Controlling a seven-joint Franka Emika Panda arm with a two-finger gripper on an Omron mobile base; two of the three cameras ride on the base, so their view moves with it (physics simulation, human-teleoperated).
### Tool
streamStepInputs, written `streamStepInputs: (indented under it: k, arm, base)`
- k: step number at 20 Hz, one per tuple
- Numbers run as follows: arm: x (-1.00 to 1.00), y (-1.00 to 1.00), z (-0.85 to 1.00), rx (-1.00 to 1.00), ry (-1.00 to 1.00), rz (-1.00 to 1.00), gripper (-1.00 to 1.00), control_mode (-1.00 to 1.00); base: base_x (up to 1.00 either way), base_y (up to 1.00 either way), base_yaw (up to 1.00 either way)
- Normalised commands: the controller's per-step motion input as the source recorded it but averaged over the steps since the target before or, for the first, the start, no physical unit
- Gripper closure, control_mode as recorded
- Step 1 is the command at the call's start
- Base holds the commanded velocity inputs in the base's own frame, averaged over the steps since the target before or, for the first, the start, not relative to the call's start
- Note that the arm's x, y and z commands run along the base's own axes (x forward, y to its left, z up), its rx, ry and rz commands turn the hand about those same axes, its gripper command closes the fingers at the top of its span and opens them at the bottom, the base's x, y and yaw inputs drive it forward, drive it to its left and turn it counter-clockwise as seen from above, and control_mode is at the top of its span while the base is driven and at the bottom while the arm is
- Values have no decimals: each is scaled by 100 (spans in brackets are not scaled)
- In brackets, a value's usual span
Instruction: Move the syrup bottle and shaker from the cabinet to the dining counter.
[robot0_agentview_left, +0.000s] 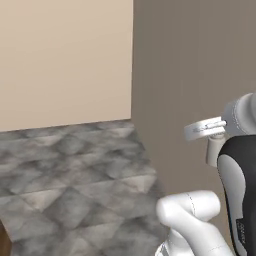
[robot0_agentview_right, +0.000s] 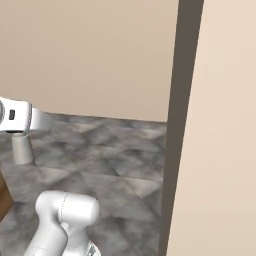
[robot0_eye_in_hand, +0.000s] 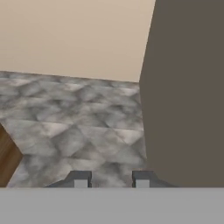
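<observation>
A small grey cylinder with a narrower top, part of my arm, hangs just under my white hand, well above the surface. It appears again at the left edge of the right base view. My gripper (robot0_eye_in_hand: 111, 179) is empty; in the hand view the two dark fingertips (robot0_eye_in_hand: 81, 179) stand a little apart and only the floor shows between them. Below and ahead lies a mottled grey tiled floor. The syrup bottle and the cabinet are out of view.
A beige wall (robot0_agentview_left: 65, 60) backs the tiled floor. A tall taupe panel (robot0_agentview_left: 190, 65) stands along its right side, with a dark edge (robot0_agentview_right: 180, 125) and a beige face (robot0_agentview_right: 220, 150). A brown wooden corner (robot0_eye_in_hand: 6, 157) shows at the lower left.
</observation>
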Motion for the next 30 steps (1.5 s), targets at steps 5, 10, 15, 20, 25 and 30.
streamStepInputs:
  k: [5, 10, 15, 20, 25, 30]
  arm:
    - [0, 0, 0, 0, 0, 0, 100, 100]
    - [0, 0, 0, 0, 0, 0, 100, 100]
    - [0, 0, 0, 0, 0, 0, 100, 100]
    - [0, 0, 0, 0, 0, 0, 100, 100]
    - [0, 0, 0, 0, 0, 0, 100, 100]
    - [0, 0, 0, 0, 0, 0, 100, 100]
  base:
    - [100, 35, 20]
    - [100, 69, 10]
    - [100, 68, 13]
    - [100, 8, 45]
    - [100, -2, 59]
    - [100, -4, 61]
